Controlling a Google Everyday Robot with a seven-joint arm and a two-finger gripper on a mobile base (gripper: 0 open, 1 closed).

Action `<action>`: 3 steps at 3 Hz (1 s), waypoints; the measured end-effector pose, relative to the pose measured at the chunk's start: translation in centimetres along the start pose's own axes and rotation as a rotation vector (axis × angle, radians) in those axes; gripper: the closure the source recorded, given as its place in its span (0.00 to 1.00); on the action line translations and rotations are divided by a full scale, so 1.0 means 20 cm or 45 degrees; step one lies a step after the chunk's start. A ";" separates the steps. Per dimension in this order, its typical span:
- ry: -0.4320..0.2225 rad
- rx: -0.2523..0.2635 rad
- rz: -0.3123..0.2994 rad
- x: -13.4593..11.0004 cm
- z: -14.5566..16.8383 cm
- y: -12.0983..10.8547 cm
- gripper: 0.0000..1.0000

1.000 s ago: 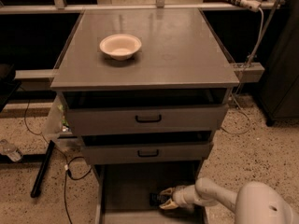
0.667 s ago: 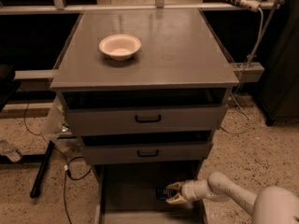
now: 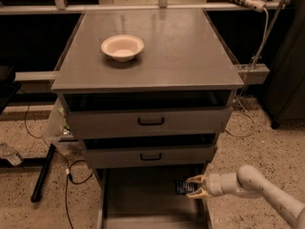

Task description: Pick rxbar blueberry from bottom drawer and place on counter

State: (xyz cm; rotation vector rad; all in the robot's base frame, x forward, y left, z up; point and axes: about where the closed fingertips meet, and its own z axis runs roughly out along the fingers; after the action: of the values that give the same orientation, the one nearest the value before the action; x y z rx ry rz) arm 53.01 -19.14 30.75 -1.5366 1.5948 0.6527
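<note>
The rxbar blueberry [image 3: 182, 187] is a small dark bar with pale print at the right side of the open bottom drawer [image 3: 138, 194]. My gripper [image 3: 192, 186] reaches in from the right, its two yellowish fingertips closed across the bar's right end, holding it well above the grey drawer floor. The counter [image 3: 181, 56] is the broad grey top above the drawers.
A pale bowl [image 3: 122, 47] sits on the counter's back left. Two upper drawers with black handles [image 3: 151, 121] stand slightly open and overhang the bottom drawer. Cables, a black pole [image 3: 42, 173] and a plastic bottle [image 3: 9, 154] lie on the floor at left.
My gripper has moved to the right and well up inside the bottom drawer, and the dark bar has moved with it. The bowl and upper drawers have not moved.
</note>
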 end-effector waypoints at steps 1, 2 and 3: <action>0.127 0.028 -0.071 -0.16 -0.23 -0.09 1.00; 0.278 0.045 -0.150 -0.34 -0.38 -0.19 1.00; 0.319 0.052 -0.252 -0.61 -0.58 -0.29 1.00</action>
State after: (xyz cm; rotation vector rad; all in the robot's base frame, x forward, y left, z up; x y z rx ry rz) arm 55.52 -22.54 48.05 -1.7726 1.5976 0.3267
